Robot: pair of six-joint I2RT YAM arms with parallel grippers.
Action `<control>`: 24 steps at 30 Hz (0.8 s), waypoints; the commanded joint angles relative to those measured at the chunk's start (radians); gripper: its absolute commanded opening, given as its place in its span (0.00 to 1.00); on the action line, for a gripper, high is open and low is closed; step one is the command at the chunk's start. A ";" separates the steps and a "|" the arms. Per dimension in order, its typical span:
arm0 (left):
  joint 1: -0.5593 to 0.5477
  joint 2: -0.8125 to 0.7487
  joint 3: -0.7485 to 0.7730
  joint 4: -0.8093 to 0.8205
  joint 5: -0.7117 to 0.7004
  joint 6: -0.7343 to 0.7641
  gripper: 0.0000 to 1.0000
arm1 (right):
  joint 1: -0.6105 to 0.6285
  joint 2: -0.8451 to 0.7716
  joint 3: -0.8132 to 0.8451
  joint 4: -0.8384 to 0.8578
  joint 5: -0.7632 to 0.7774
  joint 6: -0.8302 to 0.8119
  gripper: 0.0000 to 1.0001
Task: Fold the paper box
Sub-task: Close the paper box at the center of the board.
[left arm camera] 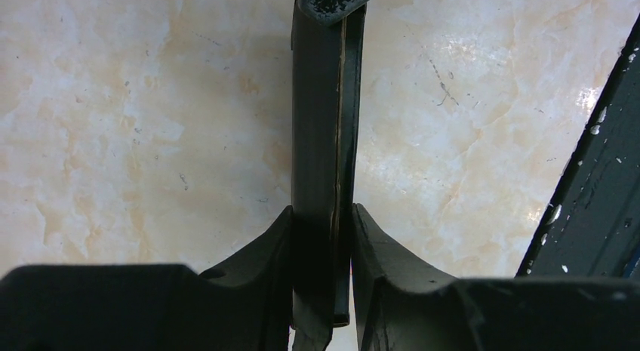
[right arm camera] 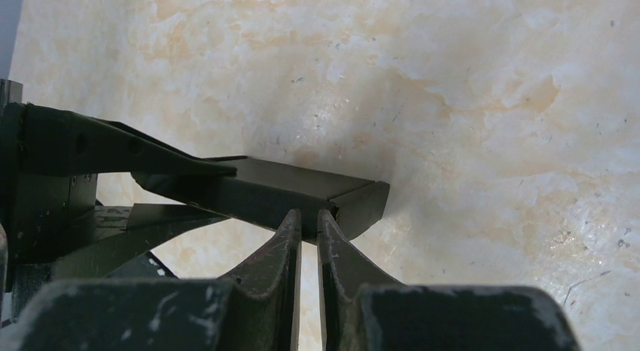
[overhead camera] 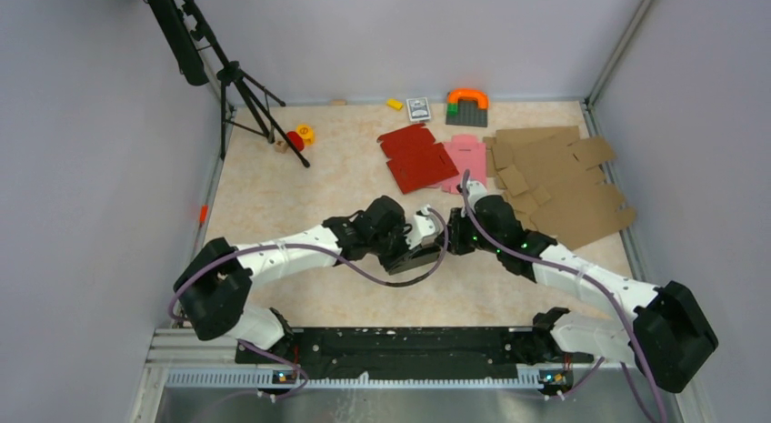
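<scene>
The black paper box (overhead camera: 411, 259) hangs partly folded above the middle of the table, between my two grippers. My left gripper (overhead camera: 425, 245) comes in from the left. In the left wrist view the left gripper (left arm camera: 321, 212) is shut on a folded double layer of the paper box (left arm camera: 317, 124), seen edge-on. My right gripper (overhead camera: 452, 240) meets it from the right. In the right wrist view the right gripper (right arm camera: 309, 215) has its fingers nearly together, with the tips at the lower edge of a folded end of the paper box (right arm camera: 287, 186).
A red blank (overhead camera: 416, 157) and a pink blank (overhead camera: 465, 159) lie behind the grippers. Brown cardboard blanks (overhead camera: 564, 182) spread at the right. A tripod (overhead camera: 238, 86) stands at the back left. Small toys (overhead camera: 467, 105) line the back wall.
</scene>
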 commanded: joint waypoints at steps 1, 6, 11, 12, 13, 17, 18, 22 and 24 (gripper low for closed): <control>-0.002 0.040 0.038 0.044 -0.023 0.027 0.30 | 0.029 0.042 -0.048 -0.084 -0.005 -0.006 0.09; -0.001 0.053 0.043 0.057 -0.014 0.050 0.27 | 0.035 0.047 -0.068 -0.074 0.005 -0.003 0.09; 0.001 0.066 0.042 0.071 -0.011 0.085 0.26 | 0.048 0.045 -0.099 -0.055 0.011 0.017 0.09; 0.002 0.070 0.040 0.076 -0.008 0.092 0.25 | 0.052 0.046 -0.107 -0.048 0.013 0.024 0.09; 0.002 0.075 0.042 0.080 -0.007 0.098 0.25 | 0.055 0.048 -0.116 -0.039 0.015 0.031 0.09; 0.004 0.090 0.046 0.083 -0.002 0.120 0.23 | 0.062 0.048 -0.143 -0.022 0.021 0.046 0.09; 0.004 0.092 0.045 0.085 -0.002 0.123 0.23 | 0.064 0.048 -0.146 -0.021 0.026 0.049 0.09; 0.004 0.094 0.042 0.090 0.013 0.145 0.23 | 0.064 0.049 -0.148 -0.024 0.034 0.053 0.09; 0.003 0.097 0.045 0.090 0.030 0.157 0.23 | 0.064 0.034 -0.114 -0.056 0.038 0.053 0.18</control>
